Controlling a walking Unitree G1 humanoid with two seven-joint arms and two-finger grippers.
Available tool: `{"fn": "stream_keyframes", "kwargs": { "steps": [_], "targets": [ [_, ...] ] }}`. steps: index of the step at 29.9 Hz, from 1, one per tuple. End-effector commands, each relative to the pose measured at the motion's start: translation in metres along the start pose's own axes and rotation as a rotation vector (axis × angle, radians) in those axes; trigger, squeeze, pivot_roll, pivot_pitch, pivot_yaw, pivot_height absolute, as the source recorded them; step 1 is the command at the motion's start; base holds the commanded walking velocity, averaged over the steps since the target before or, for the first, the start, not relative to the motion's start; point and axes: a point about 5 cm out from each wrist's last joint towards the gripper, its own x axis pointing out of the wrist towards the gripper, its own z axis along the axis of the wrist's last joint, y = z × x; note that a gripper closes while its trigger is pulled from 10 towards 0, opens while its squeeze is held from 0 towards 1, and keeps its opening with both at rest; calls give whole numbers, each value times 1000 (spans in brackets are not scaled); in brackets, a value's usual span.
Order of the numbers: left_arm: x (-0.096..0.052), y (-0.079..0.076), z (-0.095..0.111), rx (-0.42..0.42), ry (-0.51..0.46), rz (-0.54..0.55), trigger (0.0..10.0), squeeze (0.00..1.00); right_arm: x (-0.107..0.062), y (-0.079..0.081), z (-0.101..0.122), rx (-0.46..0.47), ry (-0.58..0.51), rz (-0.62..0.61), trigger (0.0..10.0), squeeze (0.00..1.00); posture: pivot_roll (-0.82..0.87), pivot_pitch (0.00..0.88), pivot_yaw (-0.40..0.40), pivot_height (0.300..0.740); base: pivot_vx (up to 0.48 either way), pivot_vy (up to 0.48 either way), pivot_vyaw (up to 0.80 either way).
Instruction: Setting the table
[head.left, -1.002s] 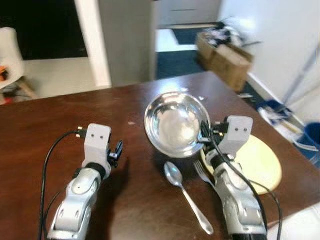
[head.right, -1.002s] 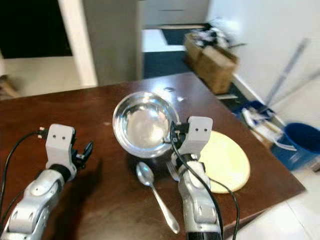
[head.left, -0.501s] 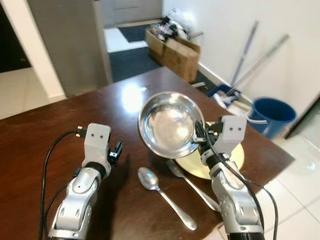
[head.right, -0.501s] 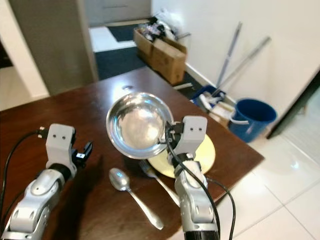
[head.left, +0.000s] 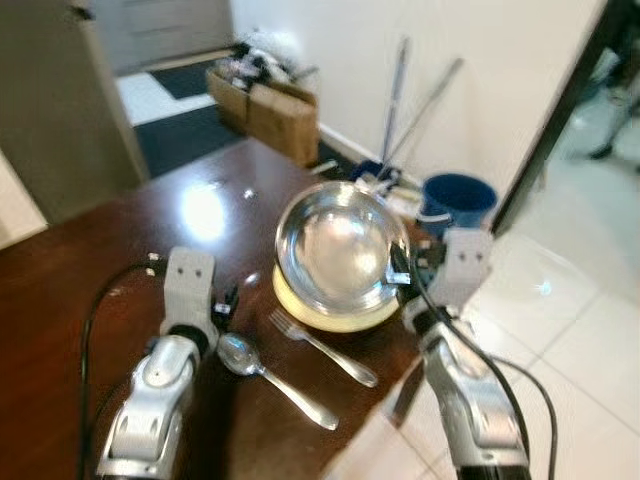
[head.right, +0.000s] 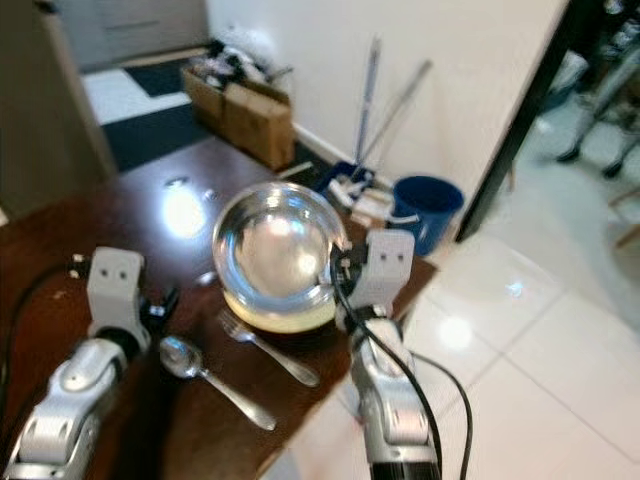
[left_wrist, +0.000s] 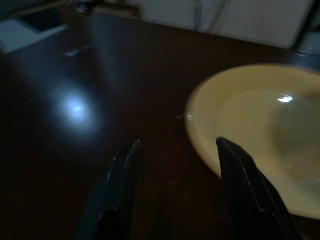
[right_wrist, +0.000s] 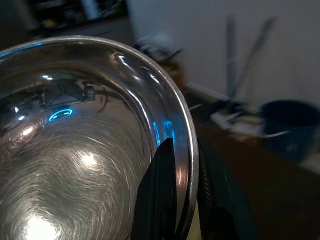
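Two silver, segmented metal arms rise from the lower edge of the head views. Each ends in a pale grey, boxy wrist housing bearing two small dark dots. A black cable loops along each arm. The left gripper (left_wrist: 172, 190) and right gripper (right_wrist: 185, 192) have long, glossy black fingers.

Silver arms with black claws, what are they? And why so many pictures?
They belong to a walking robot setting a table. Two pictures come from cameras in its head, looking down. Two come from small cameras on its wrists. The right gripper pinches the rim of a shiny round metal bowl and holds it above a pale yellow round plate. The left gripper is open, holding nothing, near the plate. A metal fork and a metal spoon lie on the dark brown wooden table.
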Motion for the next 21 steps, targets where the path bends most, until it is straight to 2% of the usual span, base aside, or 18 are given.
{"fn": "stream_keyframes", "kwargs": {
  "steps": [1, 21],
  "targets": [
    [-2, 4, -5, 9, 19, 14, 10000, 0, 0, 5, 0, 19, -2, 15, 10000, 0, -18, 0, 85, 740, 0, 0, -800],
    [-2, 3, -5, 6, 19, 6, 10000, 0, 0, 5, 1, 18, -4, 21, 10000, 0, -19, 0, 83, 740, 0, 0, -800]
  ]
}}
